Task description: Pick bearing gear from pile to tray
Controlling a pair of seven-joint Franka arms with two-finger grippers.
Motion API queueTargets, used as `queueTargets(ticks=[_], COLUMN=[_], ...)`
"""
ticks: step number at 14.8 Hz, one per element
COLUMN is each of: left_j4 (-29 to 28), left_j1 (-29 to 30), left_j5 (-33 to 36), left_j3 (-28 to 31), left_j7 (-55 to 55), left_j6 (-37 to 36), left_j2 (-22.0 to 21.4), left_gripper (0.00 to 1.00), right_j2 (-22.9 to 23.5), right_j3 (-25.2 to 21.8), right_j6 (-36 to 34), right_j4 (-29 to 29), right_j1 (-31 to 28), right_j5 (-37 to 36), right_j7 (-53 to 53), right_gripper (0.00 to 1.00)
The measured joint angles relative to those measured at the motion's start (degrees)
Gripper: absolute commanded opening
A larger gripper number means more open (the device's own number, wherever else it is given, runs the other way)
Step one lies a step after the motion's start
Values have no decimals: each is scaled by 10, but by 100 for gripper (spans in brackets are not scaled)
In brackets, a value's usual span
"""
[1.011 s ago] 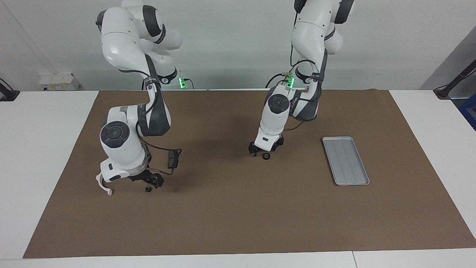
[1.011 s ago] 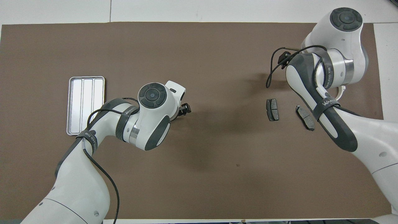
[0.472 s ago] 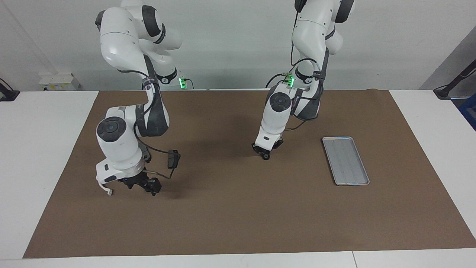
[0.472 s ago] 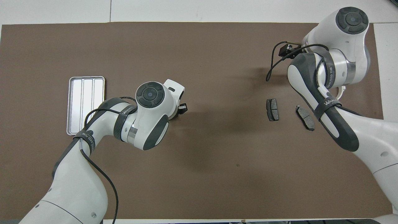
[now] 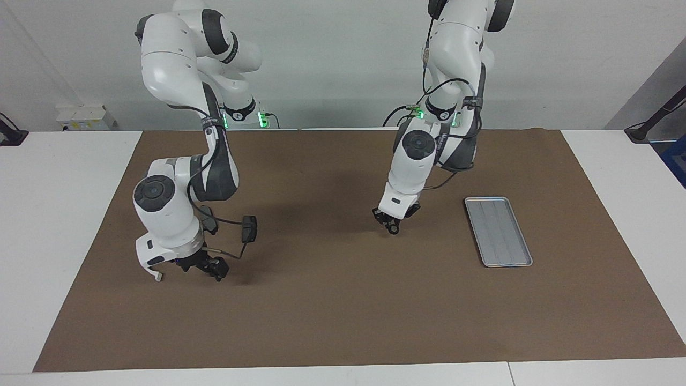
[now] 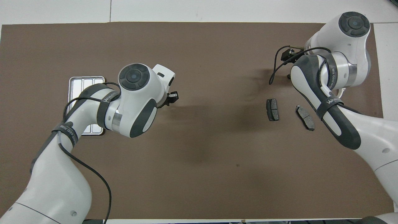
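Note:
My left gripper is shut on a small black round bearing gear, held just above the mat mid-table, beside the silver tray. In the overhead view the left gripper pokes out from under its wrist, and the arm covers part of the tray. The pile lies at the right arm's end: a white half-ring bracket and two dark plates. My right gripper hangs open, low over the mat beside the bracket. A small black piece shows near it in the overhead view.
A brown mat covers most of the white table. A cable loops from the right arm's wrist. The tray holds nothing.
The left gripper closed on the black gear, lifted it off the mat and carried it toward the tray. The right gripper shifted slightly and in the facing view now covers the small black piece seen on the mat earlier.

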Motion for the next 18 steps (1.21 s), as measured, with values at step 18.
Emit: queueTargets(ticks=[18], left_j4=[-202], left_j1=[327], left_j5=[4], left_j3=[-8], left_j7=[469], left_j6=[15], left_j2=[-164], left_gripper=[13], right_j2=[20], right_j3=[4], right_j6=[52], right_j4=[-39], right_j1=[-5], right_j5=[8], right_j7=[-28], right_gripper=[91])
